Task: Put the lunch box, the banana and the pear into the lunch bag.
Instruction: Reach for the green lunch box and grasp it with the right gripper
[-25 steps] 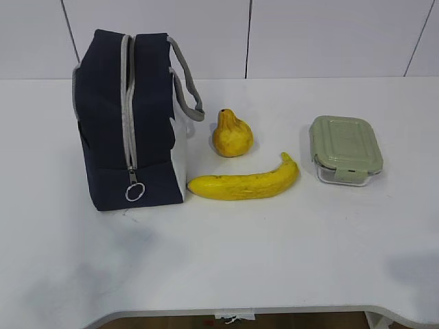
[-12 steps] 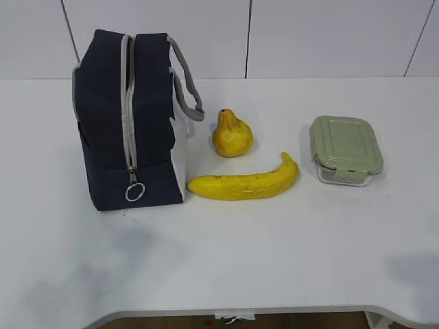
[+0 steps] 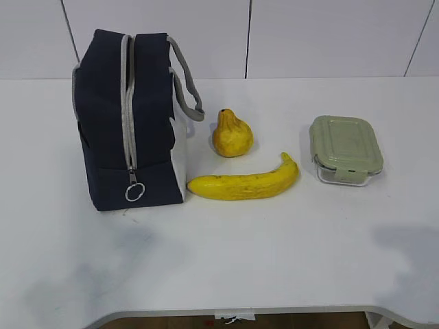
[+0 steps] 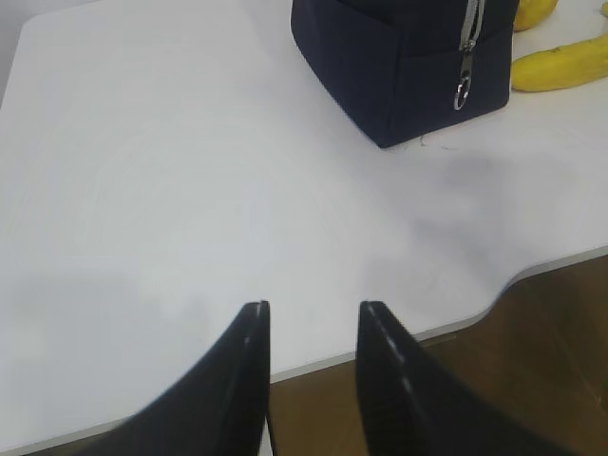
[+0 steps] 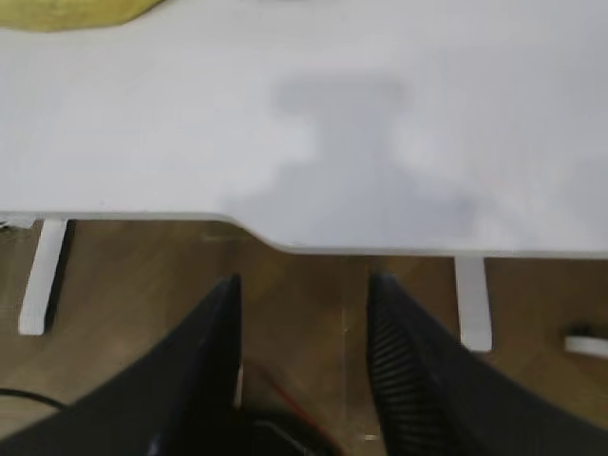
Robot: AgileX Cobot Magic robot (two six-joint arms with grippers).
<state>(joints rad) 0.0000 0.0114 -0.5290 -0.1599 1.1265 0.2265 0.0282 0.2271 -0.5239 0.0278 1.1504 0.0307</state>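
Note:
The dark navy lunch bag [image 3: 110,116] stands upright at the left of the table. A grey zipper runs down its near face to a ring pull [image 3: 135,192] low down. The pear [image 3: 232,135] stands just right of the bag, and the banana [image 3: 243,185] lies in front of the pear. The lunch box [image 3: 345,147], with its green lid on, sits further right. The exterior view shows neither gripper. My left gripper [image 4: 313,306] hangs open and empty over the table's front edge, well short of the bag [image 4: 399,66]. My right gripper [image 5: 304,277] is open and empty, just off the front edge.
The white table [image 3: 274,260] has a curved front edge [image 4: 532,271] with brown floor below it. White table legs [image 5: 43,275] show under the edge in the right wrist view. A strip of the banana [image 5: 76,11] shows at that view's top left.
The arm's shadow on the table's front right has grown and spread inward. The bag, pear, banana and lunch box have not moved.

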